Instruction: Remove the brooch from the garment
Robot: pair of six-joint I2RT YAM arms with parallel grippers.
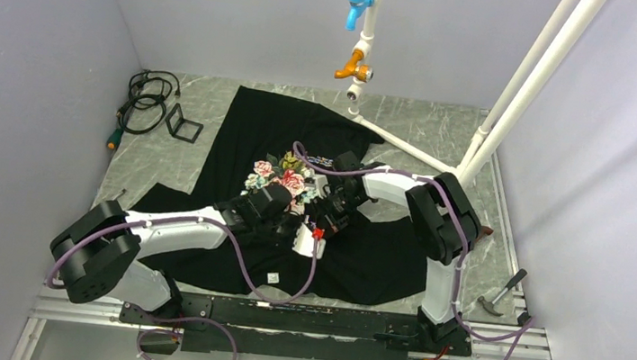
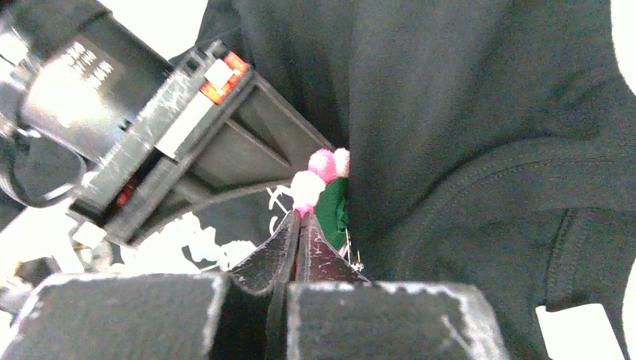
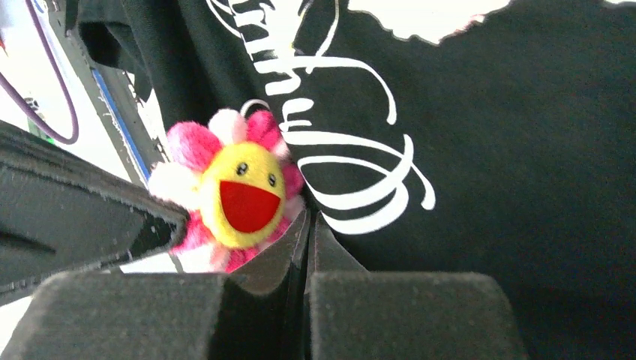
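Two grippers are meeting at the middle of the black garment point(image 3: 510, 150). The left gripper point(image 2: 300, 221) is pinching a petal of the brooch point(image 3: 240, 196). The brooch is sitting left of middle in the right wrist view, round, with its smiling face looking straight out. The right gripper point(image 3: 307, 221) is squeezing cloth just beside it.

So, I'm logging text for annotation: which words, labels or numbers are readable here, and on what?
White cursive script on the garment: cropped, no whole word reads.
White print on the right arm's housing: blurred.
Small white label on the garment: too small.
Nothing can be quoted.
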